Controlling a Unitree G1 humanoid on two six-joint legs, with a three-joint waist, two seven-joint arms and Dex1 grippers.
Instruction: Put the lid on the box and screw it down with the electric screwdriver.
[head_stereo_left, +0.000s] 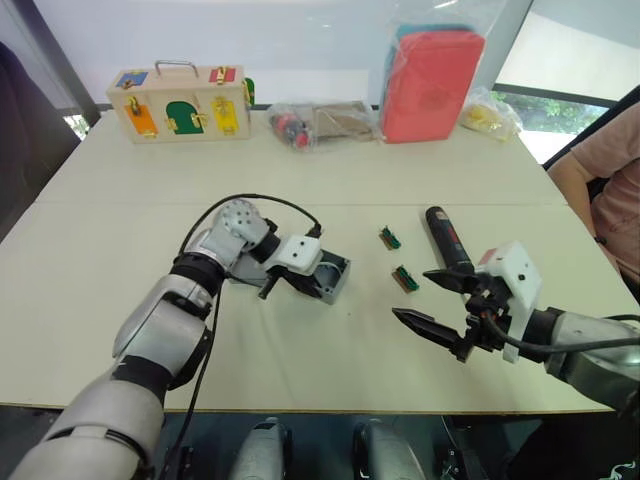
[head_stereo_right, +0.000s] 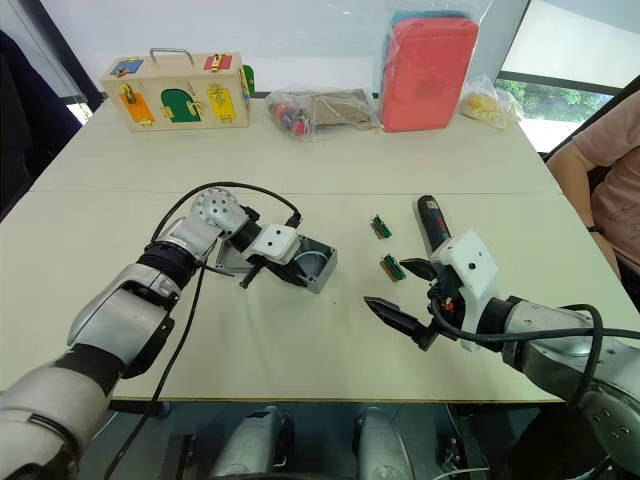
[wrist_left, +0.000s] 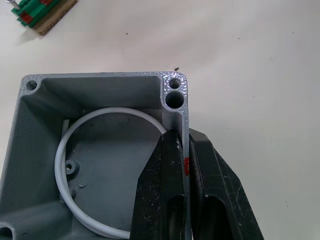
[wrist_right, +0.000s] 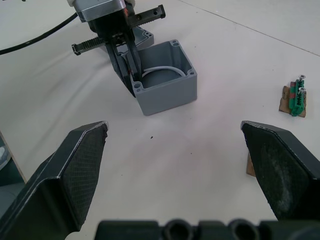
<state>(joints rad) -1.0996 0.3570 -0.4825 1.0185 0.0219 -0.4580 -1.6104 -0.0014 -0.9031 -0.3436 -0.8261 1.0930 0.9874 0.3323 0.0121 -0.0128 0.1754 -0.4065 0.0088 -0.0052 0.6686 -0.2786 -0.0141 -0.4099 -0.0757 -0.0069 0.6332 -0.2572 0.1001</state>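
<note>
The grey box (head_stereo_left: 332, 281) sits open side up on the table, left of centre, with a white ring inside (wrist_left: 82, 125). My left gripper (wrist_left: 183, 137) is shut on one side wall of the box, one finger inside and one outside. A grey corner that looks like the lid (wrist_right: 146, 35) peeks out behind that gripper, mostly hidden. The black electric screwdriver (head_stereo_left: 446, 240) lies flat on the table to the right. My right gripper (head_stereo_left: 410, 292) hovers wide open just in front of the screwdriver, with nothing between its fingers.
Two green connector blocks (head_stereo_left: 390, 237) (head_stereo_left: 405, 278) lie between the box and the screwdriver. Along the far edge stand a wooden latch box (head_stereo_left: 180, 103), a bag of parts (head_stereo_left: 320, 122) and a red case (head_stereo_left: 432, 85). A person's arm (head_stereo_left: 610, 170) is at the right edge.
</note>
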